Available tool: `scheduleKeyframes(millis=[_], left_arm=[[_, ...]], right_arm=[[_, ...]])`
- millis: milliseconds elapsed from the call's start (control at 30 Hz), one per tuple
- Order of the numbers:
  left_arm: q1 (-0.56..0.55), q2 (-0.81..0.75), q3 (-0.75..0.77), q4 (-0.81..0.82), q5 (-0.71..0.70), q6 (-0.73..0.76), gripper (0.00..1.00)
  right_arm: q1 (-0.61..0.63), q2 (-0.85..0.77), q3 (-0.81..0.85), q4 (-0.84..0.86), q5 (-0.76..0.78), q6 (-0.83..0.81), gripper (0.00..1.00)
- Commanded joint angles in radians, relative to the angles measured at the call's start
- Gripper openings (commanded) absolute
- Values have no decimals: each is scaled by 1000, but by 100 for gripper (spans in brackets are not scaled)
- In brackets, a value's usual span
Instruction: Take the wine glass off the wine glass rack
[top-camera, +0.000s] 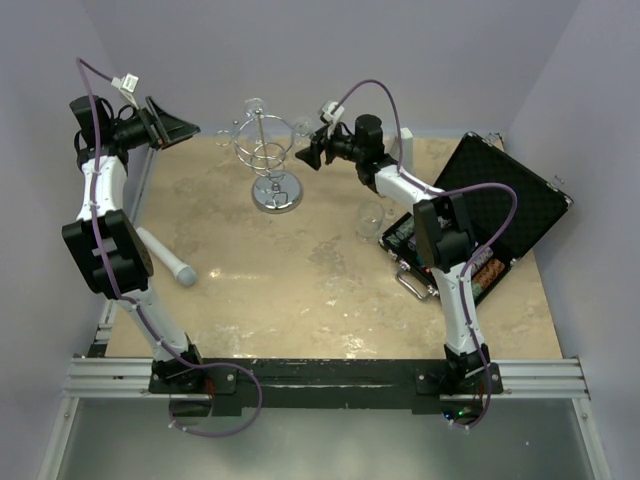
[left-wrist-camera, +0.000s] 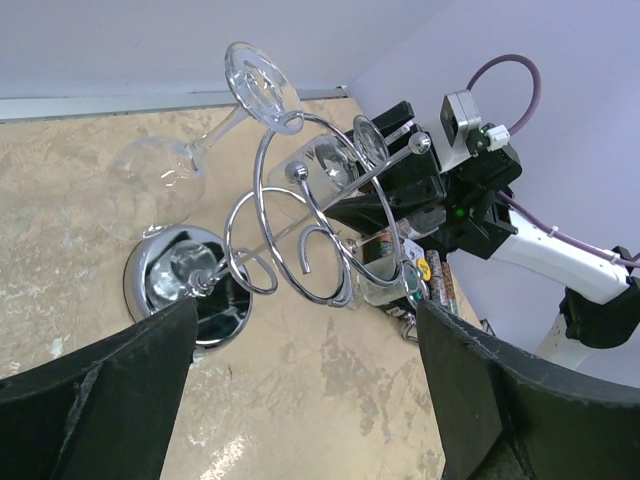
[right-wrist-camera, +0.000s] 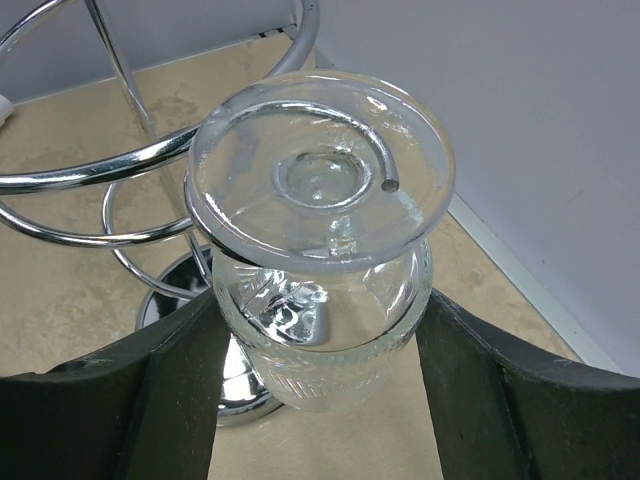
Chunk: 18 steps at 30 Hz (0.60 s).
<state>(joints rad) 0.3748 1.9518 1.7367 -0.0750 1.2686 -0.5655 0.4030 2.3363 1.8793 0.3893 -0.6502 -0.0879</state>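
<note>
The chrome wine glass rack (top-camera: 268, 150) stands on its round disc base (top-camera: 277, 192) at the back middle of the table. A clear wine glass (right-wrist-camera: 320, 330) hangs upside down from a curled arm, its foot (right-wrist-camera: 320, 170) on top. My right gripper (right-wrist-camera: 318, 340) is around its bowl, with the fingers (right-wrist-camera: 180, 390) against both sides. The left wrist view shows this glass (left-wrist-camera: 330, 165) and a second hanging glass (left-wrist-camera: 160, 180). My left gripper (left-wrist-camera: 305, 340) is open and empty, raised to the left of the rack (left-wrist-camera: 300, 230).
A short clear glass (top-camera: 371, 220) stands on the table beside an open black case (top-camera: 500, 215) on the right. A white and grey stick-shaped object (top-camera: 165, 258) lies at the left. The back wall is close behind the rack.
</note>
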Motion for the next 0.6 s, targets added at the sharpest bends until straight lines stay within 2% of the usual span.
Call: scheduleKeyframes(millis=[0,233,367,567], left_arm=[[-2,-42,0,30,25,-13,94],[-1,-42,-5,29,26,-11,94],[-2,-44,-9,29,26,-11,94],[-2,-45,-8,29,28,-13,94]], right_arm=[[-9,-74,23,40,54,19,0],[-7,-86,29,40,72,1,0],[-4,-75,49,42,158,23,0],[8,-58,73,59,181,46,0]])
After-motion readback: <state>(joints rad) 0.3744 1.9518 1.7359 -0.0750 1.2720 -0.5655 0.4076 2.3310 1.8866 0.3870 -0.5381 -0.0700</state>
